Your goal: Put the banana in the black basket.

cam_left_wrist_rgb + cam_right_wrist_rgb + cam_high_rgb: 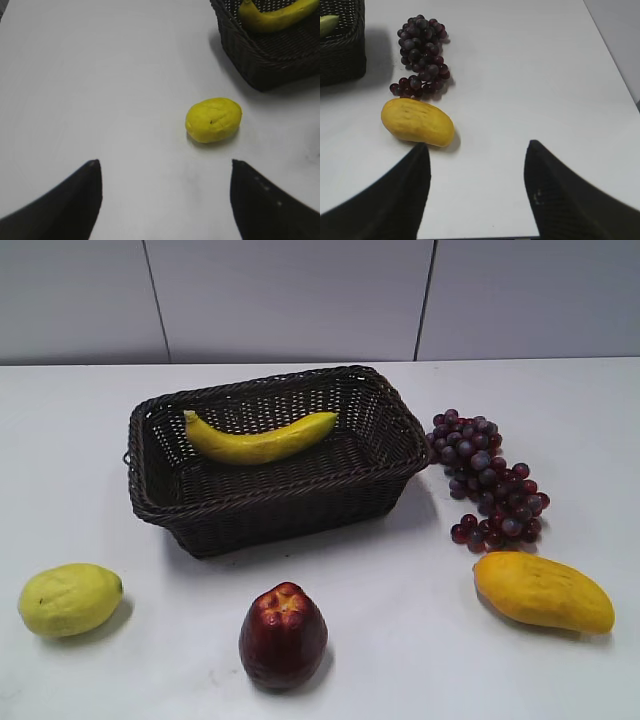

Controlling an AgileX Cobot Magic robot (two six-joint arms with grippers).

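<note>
From my remote station, the exterior view shows the banana (262,440) lying inside the black basket (270,510), curved side down, resting against the far wall with its stem end toward the left. The basket stands on the white tabletop (400,640), and neither arm appears in this view. Around the basket I see a lemon (70,599) at the front left, a dark red apple-like fruit (283,634) at the front centre, a mango (543,592) at the front right, and a bunch of purple grapes (487,480) just beside the basket's right wall. In the left wrist view, the left end effector (165,200) hovers above bare tabletop with its two dark fingers (70,205) spread wide and nothing between them; the lemon (213,119) lies ahead of it, near the right finger, and a corner of the basket (265,60) with the banana (275,17) shows at the upper right. In the right wrist view, the right end effector (477,190) is likewise spread wide and empty above the tabletop; the mango (417,122) lies just ahead of its left finger (390,200), apart from it as far as I can tell, with the grapes (422,52) beyond and the basket (342,50) edge at the upper left.
</note>
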